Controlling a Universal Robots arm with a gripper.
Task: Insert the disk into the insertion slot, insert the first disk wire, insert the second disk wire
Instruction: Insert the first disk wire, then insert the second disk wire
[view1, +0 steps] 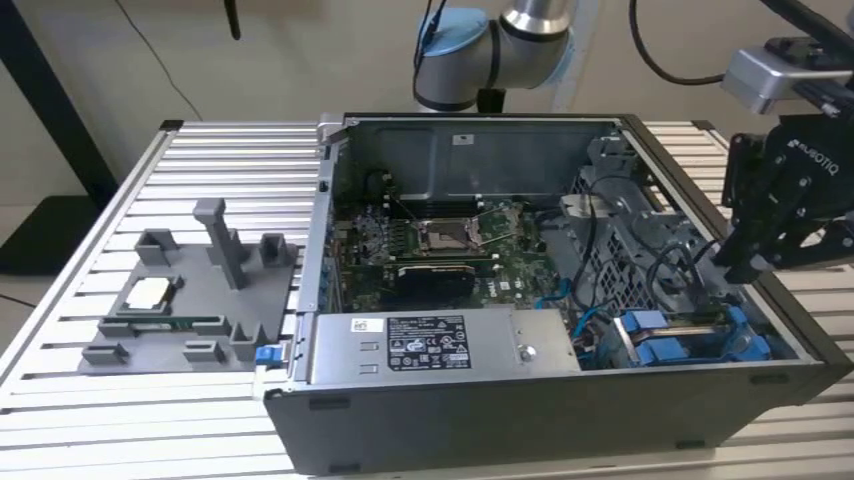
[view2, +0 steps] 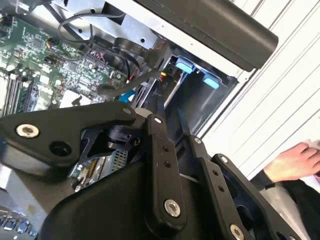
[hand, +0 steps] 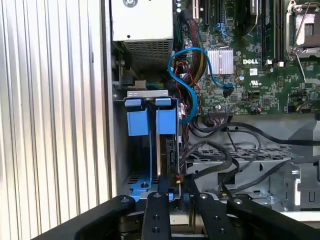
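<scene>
The counter (view1: 80, 400) carries the open case (view1: 534, 420) lying on its side toward the exterior view's right edge, so its bays face up to the arm. The pincer (view1: 742, 268) hangs over the case's near corner at that edge; it is slightly apart. Just below it the disk (hand: 166, 121) stands on edge in its slot, apparently seated, with a blue wire (hand: 189, 107) beside it.

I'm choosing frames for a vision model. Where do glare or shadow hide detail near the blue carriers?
Exterior view: the table slats glare pale, the blue carriers lie in the case's shade. First wrist view: carriers evenly lit, slats bright. Second wrist view: slats nearly white, the bay around them dark.
</scene>
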